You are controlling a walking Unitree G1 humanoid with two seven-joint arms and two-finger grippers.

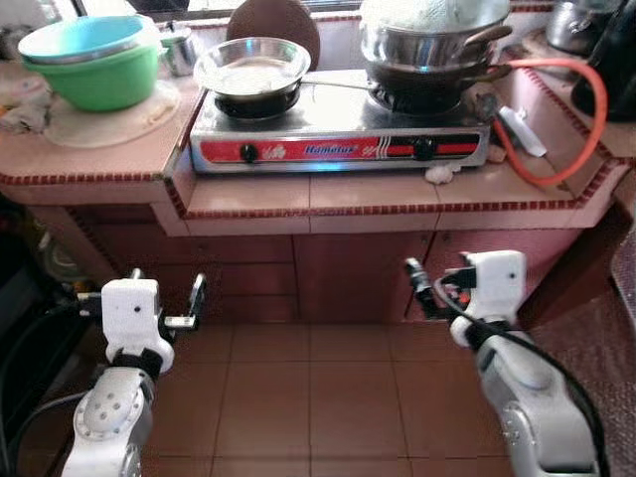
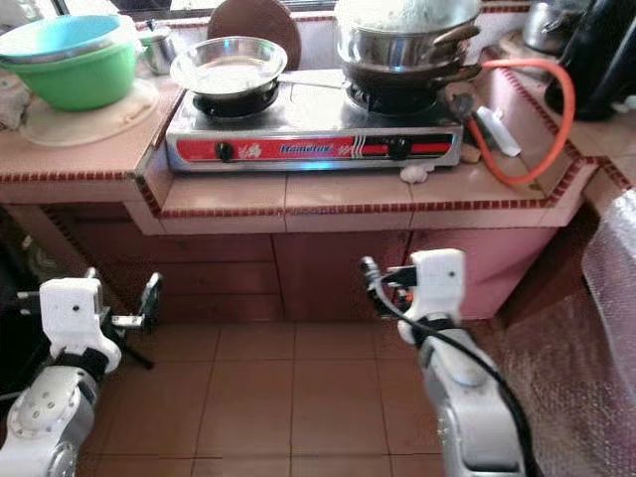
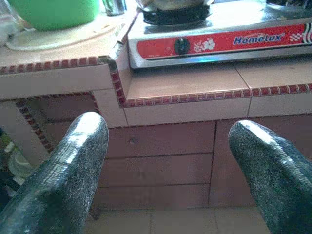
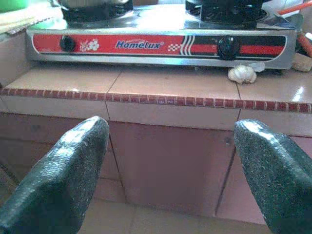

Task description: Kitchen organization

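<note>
In front of the tiled counter's edge, both the left gripper [image 1: 167,298] and right gripper [image 1: 437,278] hang spread and empty, so it seems poised to start, needing to reach toward the stove [image 1: 343,134] and its steel bowl [image 1: 251,66].

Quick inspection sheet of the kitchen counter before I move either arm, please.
Surface: pink tiled counter, stove on its lower step.
Job's things: steel bowl on the left burner; stacked pots on the right burner; green bowl on a mat, upper counter.
Clutter: garlic by the stove's right front corner.
Grippers: left end effector and right end effector open, empty, above counter height.
Cables: orange hose looping right of the stove.
Surroundings: tiled floor.
</note>
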